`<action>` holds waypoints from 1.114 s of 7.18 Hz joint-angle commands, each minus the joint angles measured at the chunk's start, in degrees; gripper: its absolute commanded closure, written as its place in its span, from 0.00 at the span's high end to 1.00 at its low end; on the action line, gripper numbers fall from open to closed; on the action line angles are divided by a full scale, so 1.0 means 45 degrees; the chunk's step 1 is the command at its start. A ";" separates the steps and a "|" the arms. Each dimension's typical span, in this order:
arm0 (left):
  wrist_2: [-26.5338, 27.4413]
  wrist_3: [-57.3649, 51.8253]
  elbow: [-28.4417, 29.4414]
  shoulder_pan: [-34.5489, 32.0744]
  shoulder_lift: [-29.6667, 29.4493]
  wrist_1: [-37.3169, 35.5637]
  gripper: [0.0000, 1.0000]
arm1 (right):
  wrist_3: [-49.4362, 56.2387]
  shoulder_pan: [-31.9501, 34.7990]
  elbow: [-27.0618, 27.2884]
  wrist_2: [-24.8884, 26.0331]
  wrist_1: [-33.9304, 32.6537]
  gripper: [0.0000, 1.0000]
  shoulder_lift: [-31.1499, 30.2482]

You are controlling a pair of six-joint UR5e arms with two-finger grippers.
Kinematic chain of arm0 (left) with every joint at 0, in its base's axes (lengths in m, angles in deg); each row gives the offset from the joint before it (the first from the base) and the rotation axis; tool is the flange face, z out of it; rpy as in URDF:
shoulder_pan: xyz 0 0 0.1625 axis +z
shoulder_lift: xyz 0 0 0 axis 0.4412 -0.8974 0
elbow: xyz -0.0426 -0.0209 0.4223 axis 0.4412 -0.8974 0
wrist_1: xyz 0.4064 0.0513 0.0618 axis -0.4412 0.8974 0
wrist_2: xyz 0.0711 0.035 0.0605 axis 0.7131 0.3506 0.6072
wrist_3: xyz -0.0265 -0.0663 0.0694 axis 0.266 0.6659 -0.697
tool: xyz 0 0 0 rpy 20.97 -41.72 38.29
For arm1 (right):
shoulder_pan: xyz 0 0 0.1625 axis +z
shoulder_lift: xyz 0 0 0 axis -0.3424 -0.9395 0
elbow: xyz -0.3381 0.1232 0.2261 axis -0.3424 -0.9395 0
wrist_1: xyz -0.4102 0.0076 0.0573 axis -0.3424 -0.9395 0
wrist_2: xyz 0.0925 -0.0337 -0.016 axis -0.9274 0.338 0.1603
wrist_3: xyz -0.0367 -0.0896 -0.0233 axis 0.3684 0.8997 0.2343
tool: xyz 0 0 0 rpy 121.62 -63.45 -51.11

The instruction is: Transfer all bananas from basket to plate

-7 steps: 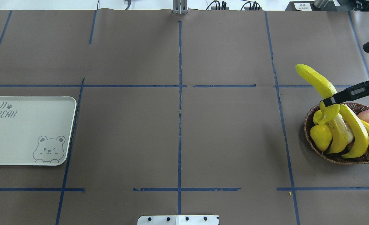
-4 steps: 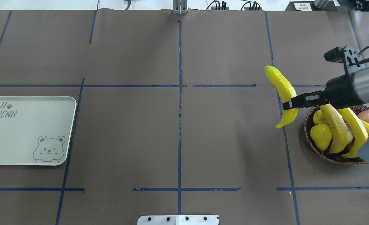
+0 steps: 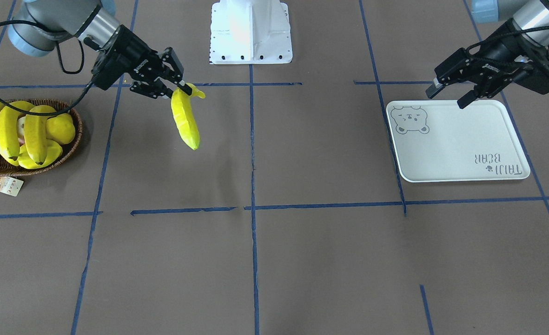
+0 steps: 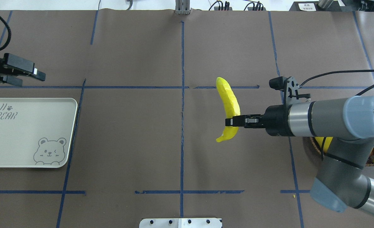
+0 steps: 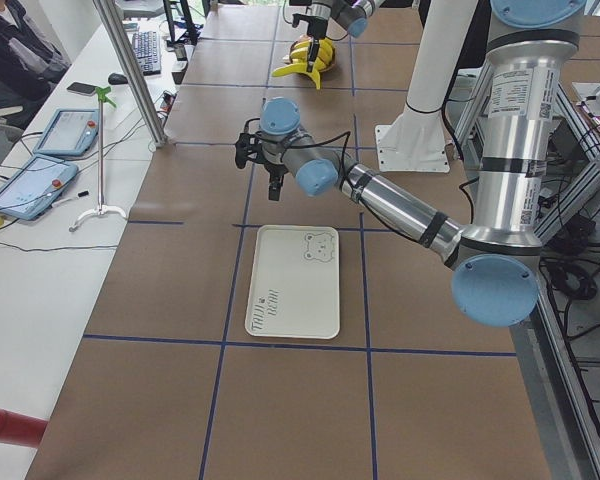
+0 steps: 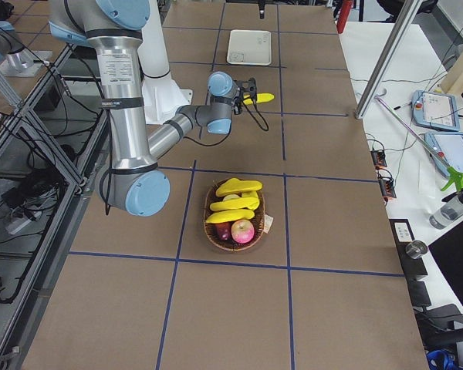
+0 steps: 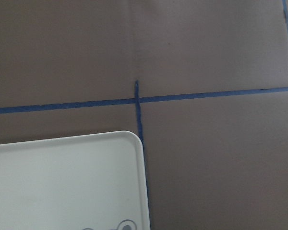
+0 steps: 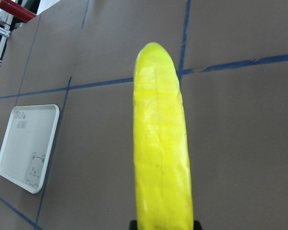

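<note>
My right pincer (image 4: 230,122) clamps one long curved yellow banana (image 4: 229,101) up in the air, well away from the flat white bear tray (image 4: 22,136). My left pincer (image 3: 446,98) hangs near that tray, spread wide, holding nothing.

Brown table (image 4: 126,142) gridded with blue tape (image 4: 182,126) carries the plate (image 4: 22,136) and wicker basket (image 3: 75,139).

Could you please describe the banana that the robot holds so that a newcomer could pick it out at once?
On the brown table, look between the centre line and the wicker basket at the robot's right end. There the right gripper holds one banana in the air. Unlike the other bananas, it is outside the basket.
</note>
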 commanded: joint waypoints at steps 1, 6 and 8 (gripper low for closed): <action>0.0068 0.3004 0.0010 0.1074 -0.1503 0.0270 1.00 | -0.0752 -0.1698 -0.0249 0.2077 0.0052 0.01 0.1385; 0.3787 0.6994 0.0262 0.4297 -0.3772 0.0446 1.00 | -0.0812 -0.2622 -0.2220 0.3629 -0.0143 0.01 0.4240; 0.5043 0.7079 0.0827 0.5336 -0.4358 0.0446 1.00 | -0.0851 -0.2838 -0.2262 0.3942 -0.0163 0.02 0.4535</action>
